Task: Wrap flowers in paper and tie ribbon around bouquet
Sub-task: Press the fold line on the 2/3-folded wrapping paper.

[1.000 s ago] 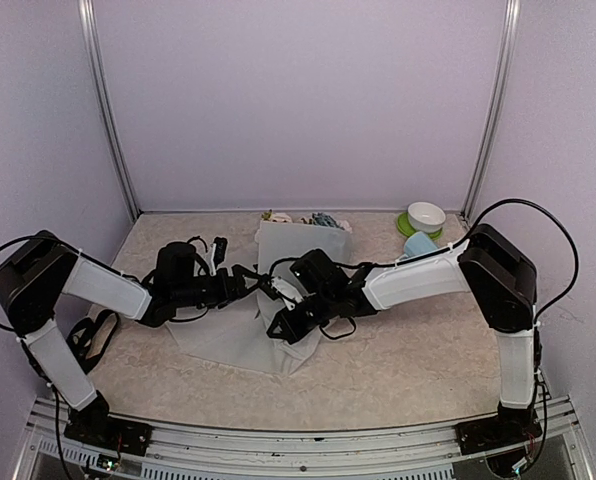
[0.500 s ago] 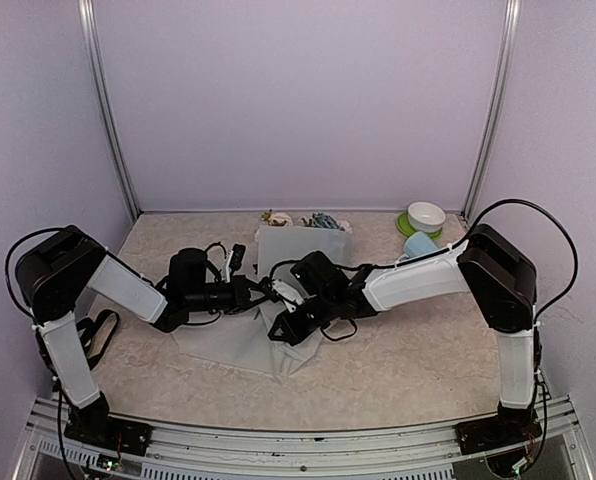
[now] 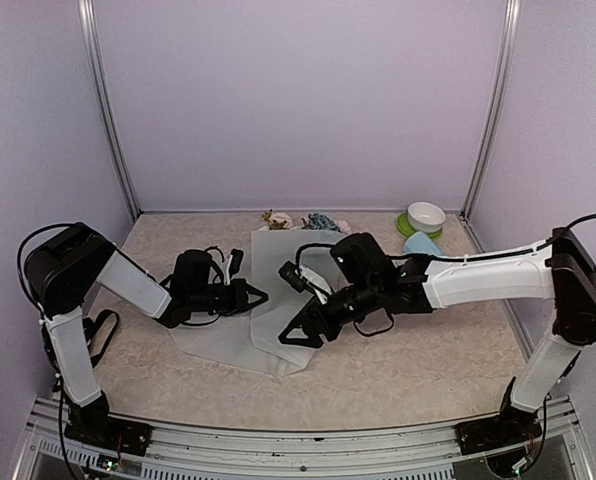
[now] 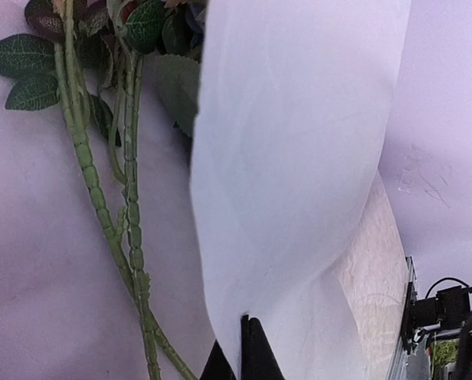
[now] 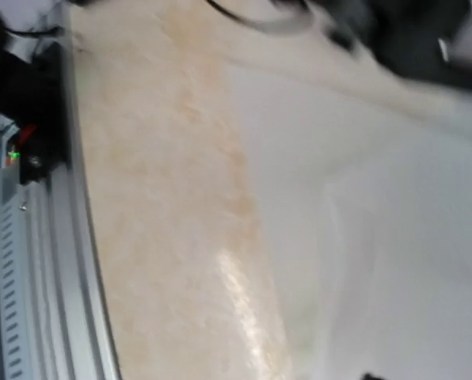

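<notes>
The frosted white paper lies mid-table, with one flap folded over the flowers. The flower heads poke out at the paper's far end. Green stems and leaves lie on the sheet beside the flap. My left gripper is shut on the flap's edge, and the paper runs between its black fingertips. My right gripper hovers over the paper's near right part with its fingers spread and nothing in them. The right wrist view is blurred and shows mostly paper and tabletop. A black ribbon lies looped at the far left.
A white bowl on a green plate and a pale blue cup stand at the back right. The metal rail runs along the table's near edge. Bare beige tabletop shows on the right of the paper.
My left gripper closed on the paper's edge and shifted right. My right gripper let go of the paper, opened and drew back to the right as its arm stretched out.
</notes>
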{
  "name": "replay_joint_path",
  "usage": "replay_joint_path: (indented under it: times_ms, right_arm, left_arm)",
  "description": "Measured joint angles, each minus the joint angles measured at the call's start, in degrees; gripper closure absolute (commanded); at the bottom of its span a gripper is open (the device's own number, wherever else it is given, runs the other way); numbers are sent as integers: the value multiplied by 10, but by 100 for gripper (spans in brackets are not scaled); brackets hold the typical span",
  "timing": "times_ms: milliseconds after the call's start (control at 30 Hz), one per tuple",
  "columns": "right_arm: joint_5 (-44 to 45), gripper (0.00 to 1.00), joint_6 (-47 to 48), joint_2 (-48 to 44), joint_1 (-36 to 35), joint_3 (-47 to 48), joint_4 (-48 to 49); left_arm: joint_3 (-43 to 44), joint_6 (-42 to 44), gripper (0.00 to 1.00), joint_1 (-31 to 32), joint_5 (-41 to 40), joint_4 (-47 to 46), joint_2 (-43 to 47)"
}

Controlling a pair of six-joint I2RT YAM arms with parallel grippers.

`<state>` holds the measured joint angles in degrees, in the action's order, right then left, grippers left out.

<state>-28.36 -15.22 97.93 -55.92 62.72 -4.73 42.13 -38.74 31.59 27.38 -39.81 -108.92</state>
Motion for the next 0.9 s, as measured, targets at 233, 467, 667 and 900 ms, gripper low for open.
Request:
replay_joint_path:
  times_ms: [233,467,667,900]
  right_arm:
    - [34,83,-16,42,2,10,12]
    - [82,91,-27,111,-3,-12,3]
    - [112,91,-46,61,-24,-101,20]
    - [137,69,-75,-33,-14,-153,-34]
  left_arm:
    - [0,3,100,1,-5,3,-8]
    - [0,7,100,1,-7,7,-10]
    - [0,7,100,2,-6,13,-20]
    - [0,6,100,2,-6,11,-27]
